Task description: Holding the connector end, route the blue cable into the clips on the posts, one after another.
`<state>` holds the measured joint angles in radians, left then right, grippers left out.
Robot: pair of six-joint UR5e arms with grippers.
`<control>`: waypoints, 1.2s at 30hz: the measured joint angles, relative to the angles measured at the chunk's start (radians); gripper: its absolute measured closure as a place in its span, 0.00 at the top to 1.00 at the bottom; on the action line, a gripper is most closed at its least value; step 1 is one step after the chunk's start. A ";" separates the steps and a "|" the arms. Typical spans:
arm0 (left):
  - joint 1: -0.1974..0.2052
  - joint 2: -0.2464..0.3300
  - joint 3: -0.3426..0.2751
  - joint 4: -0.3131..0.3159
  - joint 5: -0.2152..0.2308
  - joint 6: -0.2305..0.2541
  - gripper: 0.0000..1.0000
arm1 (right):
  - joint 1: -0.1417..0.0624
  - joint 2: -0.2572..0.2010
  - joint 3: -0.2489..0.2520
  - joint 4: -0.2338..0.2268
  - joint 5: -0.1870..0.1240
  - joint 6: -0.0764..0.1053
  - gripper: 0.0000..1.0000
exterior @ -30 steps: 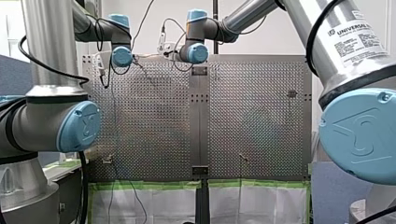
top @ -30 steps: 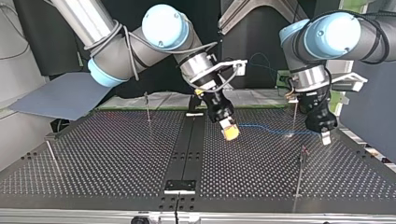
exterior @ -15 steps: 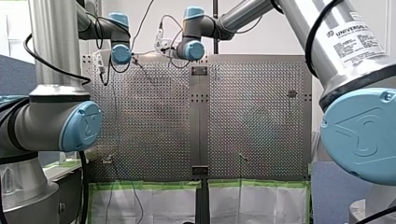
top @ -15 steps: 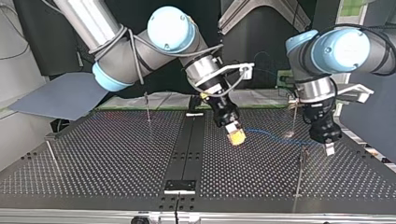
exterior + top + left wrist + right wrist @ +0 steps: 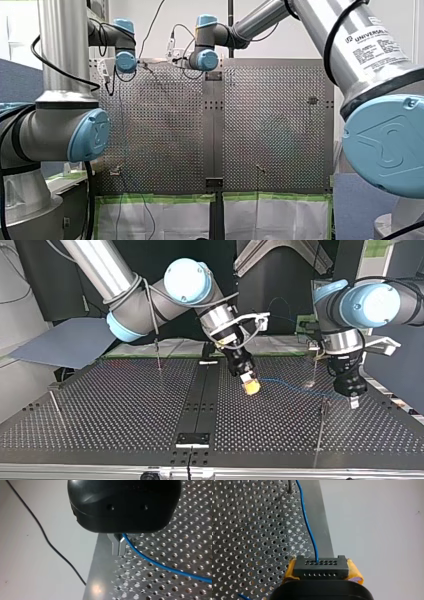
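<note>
**Thin wire, rigid plug: grip the block, guide the strand**

Nearest in the top view, a slim post (image 5: 320, 425) stands on the perforated counter (image 5: 125, 410), its clip too small to read. Just behind it hangs my left end effector (image 5: 353, 401). In the left wrist view its metal fingers (image 5: 117, 546) are closed together, and the blue cable (image 5: 274, 380) comes out from between them, so it looks pinched there.

From that pinch the cable runs just above the counter, with a slight sag, toward the middle. There my right end effector (image 5: 249, 386) is clamped on the connector (image 5: 321, 567), a black block held by its two side faces between the yellow pads (image 5: 354, 572).

Further back stand two more posts (image 5: 157, 354) (image 5: 314, 367), well apart.

I judge the cable light, limp and smooth. It will not push into a clip, so it needs tension between the two holds. Smooth metal fingers may let it slide. The connector is the stiff, safe place to grip. The weak point is likely where the single wire enters it, so hard pulls are risky.
</note>
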<state>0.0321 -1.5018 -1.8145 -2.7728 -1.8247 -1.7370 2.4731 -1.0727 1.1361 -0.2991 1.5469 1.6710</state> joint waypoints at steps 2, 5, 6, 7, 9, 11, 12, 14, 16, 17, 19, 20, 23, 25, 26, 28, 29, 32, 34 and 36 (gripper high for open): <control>0.008 -0.006 0.001 0.001 0.013 -0.002 0.00 | -0.002 0.010 -0.004 0.000 -0.001 0.000 0.00; 0.019 -0.011 0.008 0.002 0.029 -0.004 0.00 | -0.004 0.023 -0.011 0.000 -0.003 0.001 0.00; 0.023 -0.011 0.011 0.002 0.033 -0.005 0.00 | -0.004 0.026 -0.013 0.000 -0.003 0.001 0.00; 0.027 -0.012 0.014 0.001 0.039 -0.006 0.00 | -0.005 0.028 -0.015 0.000 -0.003 0.001 0.00; 0.034 -0.014 0.017 0.002 0.047 -0.009 0.00 | -0.005 0.031 -0.020 0.000 -0.003 0.001 0.00; 0.042 -0.022 0.021 0.001 0.061 -0.013 0.00 | -0.005 0.032 -0.027 0.001 -0.003 0.002 0.00; 0.045 -0.026 0.024 0.001 0.068 -0.013 0.00 | -0.005 0.032 -0.029 0.001 -0.004 0.002 0.00; 0.051 -0.035 0.030 0.001 0.083 -0.015 0.00 | -0.006 0.033 -0.035 0.001 -0.004 0.003 0.00; 0.057 -0.039 0.034 0.002 0.097 -0.018 0.00 | -0.008 0.033 -0.041 0.002 -0.004 0.004 0.00; 0.060 -0.041 0.036 0.003 0.101 -0.020 0.00 | -0.009 0.033 -0.044 0.002 -0.004 0.004 0.00; 0.065 -0.046 0.042 0.003 0.113 -0.025 0.00 | -0.012 0.034 -0.047 0.002 -0.004 0.005 0.00; 0.067 -0.049 0.046 0.003 0.118 -0.026 0.00 | -0.013 0.034 -0.047 0.001 -0.004 0.006 0.00; 0.073 -0.058 0.055 0.005 0.131 -0.035 0.00 | -0.017 0.035 -0.049 0.000 -0.005 0.008 0.00; 0.077 -0.060 0.058 0.009 0.138 -0.043 0.00 | -0.020 0.036 -0.049 0.000 -0.005 0.008 0.00; 0.078 -0.061 0.059 0.012 0.141 -0.048 0.00 | -0.022 0.037 -0.049 -0.001 -0.005 0.009 0.00; 0.081 -0.061 0.062 0.017 0.151 -0.059 0.00 | -0.024 0.042 -0.050 -0.001 -0.005 0.009 0.00; 0.082 -0.062 0.064 0.018 0.154 -0.064 0.00 | -0.026 0.047 -0.052 -0.001 -0.006 0.009 0.00; 0.083 -0.067 0.074 0.020 0.161 -0.076 0.00 | -0.027 0.061 -0.056 -0.002 -0.010 0.009 0.00; 0.081 -0.080 0.082 0.016 0.169 -0.078 0.00 | -0.027 0.066 -0.058 -0.002 -0.012 0.009 0.00; 0.080 -0.090 0.087 0.013 0.176 -0.077 0.00 | -0.027 0.070 -0.062 -0.003 -0.013 0.009 0.00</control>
<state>0.1119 -1.5921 -1.7273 -2.7595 -1.6483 -1.8142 2.4462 -1.0030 1.0743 -0.3020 1.5343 1.6800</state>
